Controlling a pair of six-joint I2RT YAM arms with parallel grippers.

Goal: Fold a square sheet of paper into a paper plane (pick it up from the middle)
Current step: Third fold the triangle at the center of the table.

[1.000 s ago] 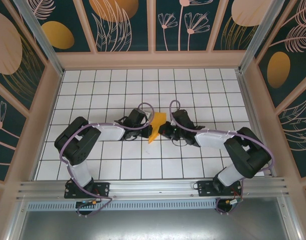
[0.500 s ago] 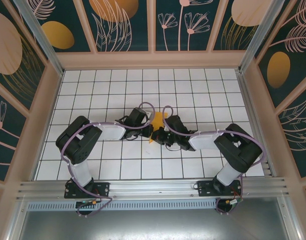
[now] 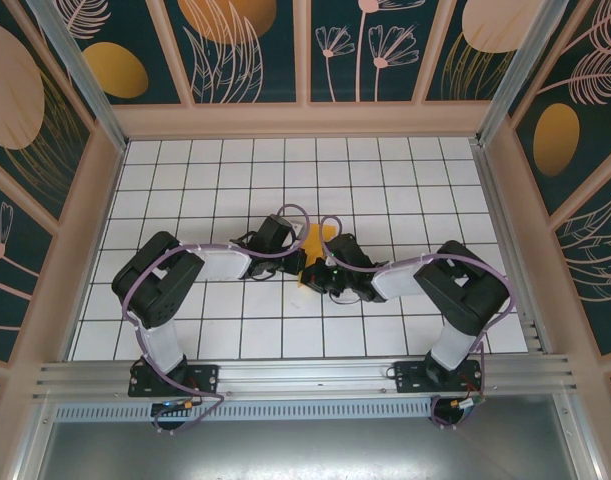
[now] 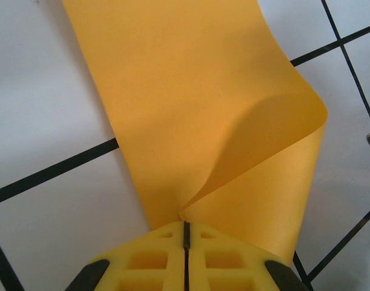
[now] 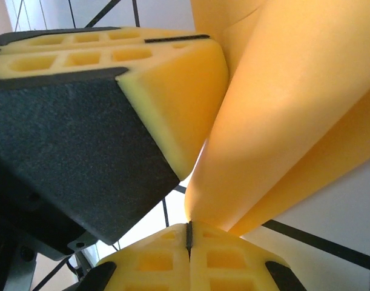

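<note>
pinching the curled sheet of paper (image 4: 172, 91), left gripper (image 4: 186, 233) and right gripper (image 5: 189, 233) keep jaws clamped on it.

1. The desk (image 3: 385, 170) is white, ruled by thin black lines into square tiles.
2. A pale wooden border (image 3: 305, 120) runs along its far edge and both sides.
3. The walls (image 3: 255, 70) are dark teal panels painted with pink leaves, flowers and orange ovals (image 3: 115, 70).
4. An aluminium rail (image 3: 305, 375) crosses the near edge, with a grey metal sheet (image 3: 305, 450) just beyond it at the bottom of the top view.
</note>
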